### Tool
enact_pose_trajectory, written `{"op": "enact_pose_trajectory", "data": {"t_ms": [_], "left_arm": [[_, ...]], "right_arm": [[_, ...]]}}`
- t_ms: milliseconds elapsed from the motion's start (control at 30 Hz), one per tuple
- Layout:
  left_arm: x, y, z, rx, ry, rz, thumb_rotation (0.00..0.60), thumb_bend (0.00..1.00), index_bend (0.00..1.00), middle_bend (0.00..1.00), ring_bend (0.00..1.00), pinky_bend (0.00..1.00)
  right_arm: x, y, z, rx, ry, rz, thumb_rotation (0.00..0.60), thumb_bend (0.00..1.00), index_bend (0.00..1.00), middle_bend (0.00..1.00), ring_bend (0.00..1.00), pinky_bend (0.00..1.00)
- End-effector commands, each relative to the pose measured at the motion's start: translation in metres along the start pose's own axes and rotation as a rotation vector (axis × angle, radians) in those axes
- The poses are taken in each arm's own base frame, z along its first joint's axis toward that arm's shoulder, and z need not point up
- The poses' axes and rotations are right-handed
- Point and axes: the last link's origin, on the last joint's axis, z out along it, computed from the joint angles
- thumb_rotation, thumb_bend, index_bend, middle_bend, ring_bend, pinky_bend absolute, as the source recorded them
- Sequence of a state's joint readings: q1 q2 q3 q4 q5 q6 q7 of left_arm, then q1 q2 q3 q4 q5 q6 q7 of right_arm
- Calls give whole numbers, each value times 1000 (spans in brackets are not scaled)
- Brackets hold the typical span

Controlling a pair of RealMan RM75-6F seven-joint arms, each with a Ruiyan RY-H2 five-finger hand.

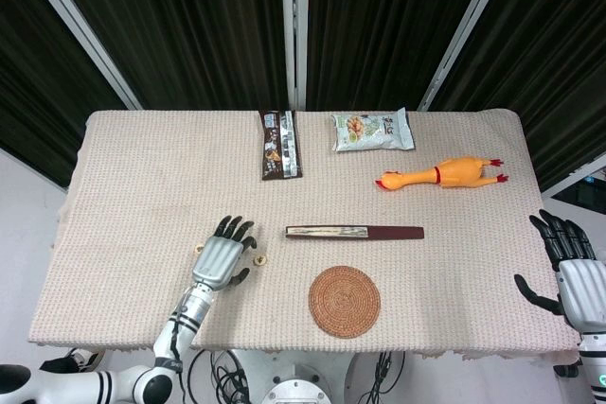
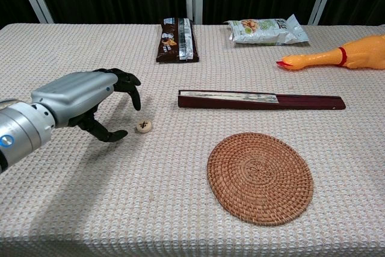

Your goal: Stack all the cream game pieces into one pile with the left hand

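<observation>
The small round cream game piece with a dark mark on top (image 2: 143, 126) lies flat on the woven beige cloth of the bench (image 2: 150, 209), left of centre and towards the near edge. It is not the only piece on show. Just to its left, the left hand (image 2: 90, 103) hovers over the cloth, fingers curved down and thumb reaching in low towards the piece. This looks like a pose for setting something on the piece or for pinching it. The gap between thumb and fingers looks wider than the piece, and I see no piece tucked inside it.

To the right of the piece lies a closed dark red folding fan (image 2: 261, 100), and nearer than that a round woven rattan coaster (image 2: 260, 177). Both are apart from the piece and leave the approach from the left free. Along the far side sit a dark brown snack wrapper (image 2: 177, 39), a pale snack bag (image 2: 264, 30) and a yellow rubber chicken (image 2: 337, 56).

The right hand (image 1: 573, 276) waits beyond the bench's right edge, fingers spread and holding nothing.
</observation>
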State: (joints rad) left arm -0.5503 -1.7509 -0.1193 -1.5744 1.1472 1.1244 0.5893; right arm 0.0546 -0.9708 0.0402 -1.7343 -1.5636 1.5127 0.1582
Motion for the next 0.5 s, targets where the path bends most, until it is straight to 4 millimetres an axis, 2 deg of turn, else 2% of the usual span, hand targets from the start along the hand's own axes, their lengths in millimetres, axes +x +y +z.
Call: {"op": "enact_pose_trajectory", "data": {"t_ms": [33, 500], "left_arm": [[-3, 2, 3, -1, -6, -4, 600, 285, 387, 88, 0, 0], [-8, 10, 11, -17, -24, -40, 600, 285, 410, 92, 0, 0]], "right_arm": [[1, 0, 0, 0, 2, 1, 600, 245, 0, 0, 0, 0], [0, 0, -1, -2, -4, 0, 600, 244, 0, 0, 0, 0]]}}
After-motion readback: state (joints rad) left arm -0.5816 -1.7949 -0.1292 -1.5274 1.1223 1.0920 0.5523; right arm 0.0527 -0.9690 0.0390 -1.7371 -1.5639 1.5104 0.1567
